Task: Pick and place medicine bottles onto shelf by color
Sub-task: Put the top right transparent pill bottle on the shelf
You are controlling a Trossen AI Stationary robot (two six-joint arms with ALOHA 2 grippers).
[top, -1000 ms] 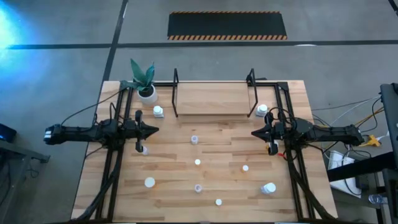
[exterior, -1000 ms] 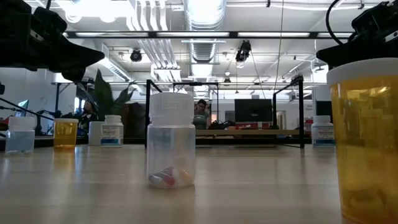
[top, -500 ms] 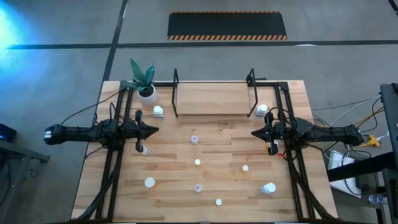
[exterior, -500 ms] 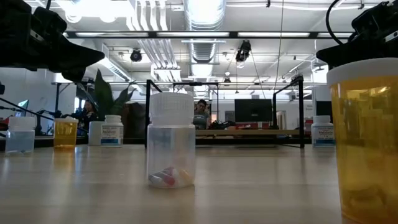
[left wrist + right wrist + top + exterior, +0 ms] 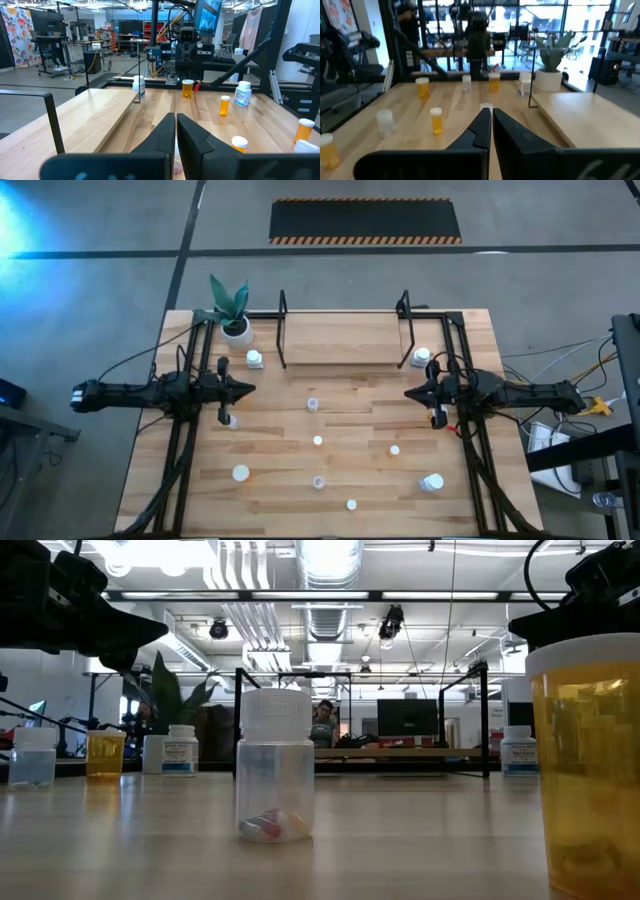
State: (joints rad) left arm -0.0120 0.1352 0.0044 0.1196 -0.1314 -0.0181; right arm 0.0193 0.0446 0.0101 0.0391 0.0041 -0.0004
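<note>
Nothing has shifted over the last second: both the left gripper (image 5: 247, 389) and right gripper (image 5: 409, 393) hover with jaws pressed together, empty, the medicine bottles (image 5: 318, 441) remain scattered on the worktop (image 5: 360, 490), and the shelf (image 5: 345, 340) apparently holds none, so sorting hasn't begun.

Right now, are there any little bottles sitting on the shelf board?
No, in the high view the shelf board is bare, and the medicine bottles stand scattered on the table around it.
</note>
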